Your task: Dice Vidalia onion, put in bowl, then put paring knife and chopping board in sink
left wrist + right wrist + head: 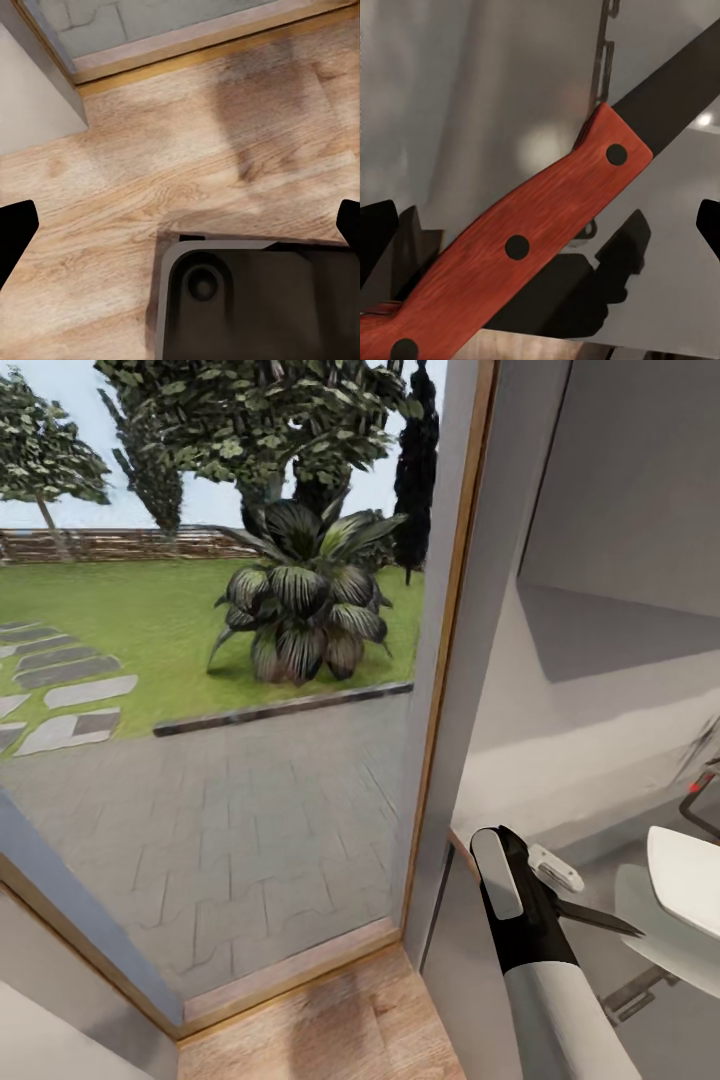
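Note:
My right gripper [560, 895] is open around the paring knife [600, 918], whose dark blade points right towards the white bowl [690, 880] on the grey countertop [610, 840]. In the right wrist view the knife's red handle [525, 240] with black rivets runs slantwise across the gripper [540, 225], and the knife casts a shadow on the countertop [472, 90] below. A tap part with a red knob [698, 787] pokes in at the right edge. My left gripper [180, 225] is open over the wooden floor [150, 150]. The Vidalia onion, the chopping board and the sink basin are out of view.
A tall glass pane [220, 760] with a wooden frame [440, 690] stands straight ahead, with paving, lawn and a large plant [300, 605] behind it. A white wall [620, 510] rises behind the countertop. My dark base [255, 307] sits on the floor under the left gripper.

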Motion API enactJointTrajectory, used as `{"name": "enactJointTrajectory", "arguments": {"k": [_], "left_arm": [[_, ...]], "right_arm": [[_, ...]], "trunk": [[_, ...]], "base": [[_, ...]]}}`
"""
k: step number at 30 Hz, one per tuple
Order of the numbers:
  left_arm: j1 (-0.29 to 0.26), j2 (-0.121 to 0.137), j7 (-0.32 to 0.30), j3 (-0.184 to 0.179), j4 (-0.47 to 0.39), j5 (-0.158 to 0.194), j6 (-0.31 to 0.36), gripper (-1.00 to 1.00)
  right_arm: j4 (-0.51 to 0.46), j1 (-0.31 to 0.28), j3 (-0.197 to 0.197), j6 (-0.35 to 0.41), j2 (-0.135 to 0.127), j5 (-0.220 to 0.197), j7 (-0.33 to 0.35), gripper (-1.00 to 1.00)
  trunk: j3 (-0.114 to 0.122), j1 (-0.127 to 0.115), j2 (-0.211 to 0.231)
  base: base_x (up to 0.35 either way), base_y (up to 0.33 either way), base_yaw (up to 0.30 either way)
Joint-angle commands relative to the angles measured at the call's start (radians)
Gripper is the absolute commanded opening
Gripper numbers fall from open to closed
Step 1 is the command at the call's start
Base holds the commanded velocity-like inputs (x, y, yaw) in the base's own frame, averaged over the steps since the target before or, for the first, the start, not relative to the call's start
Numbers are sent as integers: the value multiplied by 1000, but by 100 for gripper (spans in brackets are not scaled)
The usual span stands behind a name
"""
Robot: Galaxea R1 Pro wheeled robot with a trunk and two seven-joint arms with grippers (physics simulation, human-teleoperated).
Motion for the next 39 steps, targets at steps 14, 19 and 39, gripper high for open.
{"name": "enactJointTrajectory", "arguments": {"k": [14,19,39], "left_arm": [[0,2,5,-8,-1,9,-2,100],[0,2,5,-8,-1,9,-2,100],[0,2,3,-8,-4,9,-9,100]], "right_arm": [[31,-1,-2,11,1,-5,37,100],[36,-1,-1,12,1,-4,80,100],[41,1,1,-43,1,6,70,-100]], "trunk": [[-1,0,-1],[-1,0,-1],[-1,0,-1]], "base": [[1,1,0],[0,0,0],[0,0,0]]}}
